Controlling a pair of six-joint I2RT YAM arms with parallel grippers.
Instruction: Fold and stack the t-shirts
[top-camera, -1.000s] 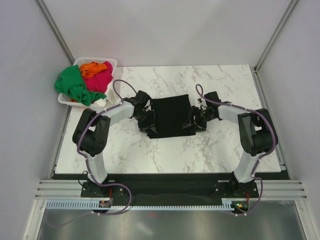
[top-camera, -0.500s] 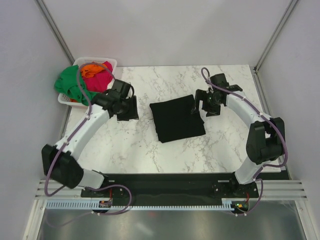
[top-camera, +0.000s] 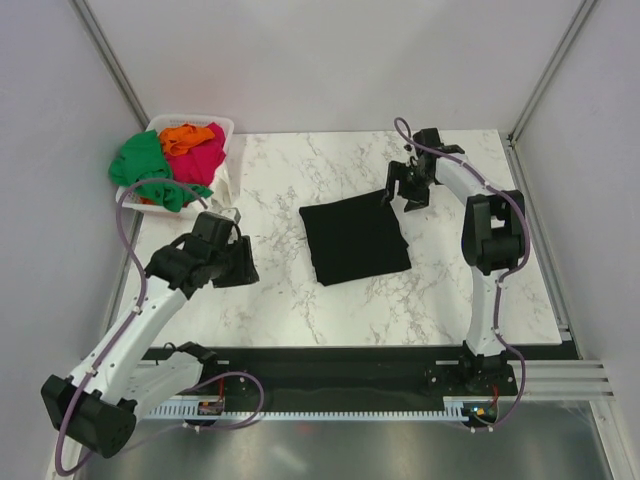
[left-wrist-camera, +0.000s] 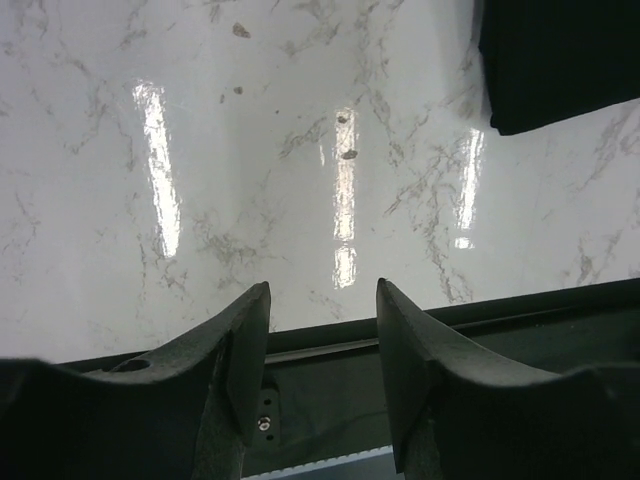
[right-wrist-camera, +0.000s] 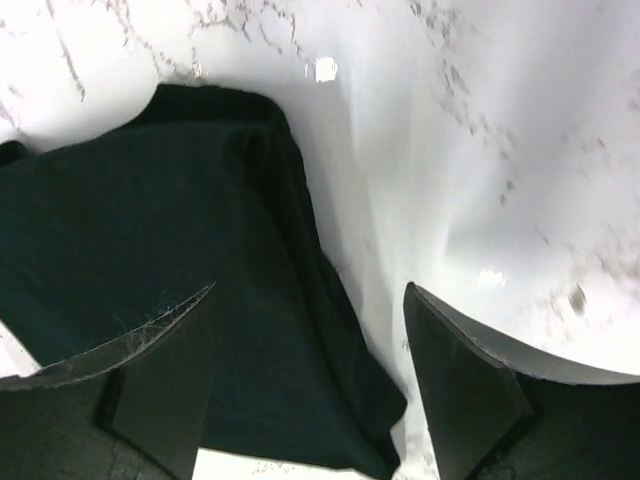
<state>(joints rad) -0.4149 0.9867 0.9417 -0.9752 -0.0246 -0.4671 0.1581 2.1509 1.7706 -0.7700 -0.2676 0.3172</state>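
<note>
Top external: folded black t-shirt (top-camera: 355, 240) flat mid-surface (top-camera: 300, 300); green t-shirt (top-camera: 140, 160), orange t-shirt (top-camera: 180, 135) and pink-red t-shirt (top-camera: 200, 155) heaped in white basket (top-camera: 222, 124), far left corner.
Left wrist: left hand (left-wrist-camera: 322, 295) released, empty, near front edge.
Right wrist: right hand (right-wrist-camera: 310, 295) released, empty, above black t-shirt's edge.

Left hand (top-camera: 240, 265) withdrawn leftward off black t-shirt (top-camera: 355, 240), right hand (top-camera: 404, 197) moved to its far corner
</note>
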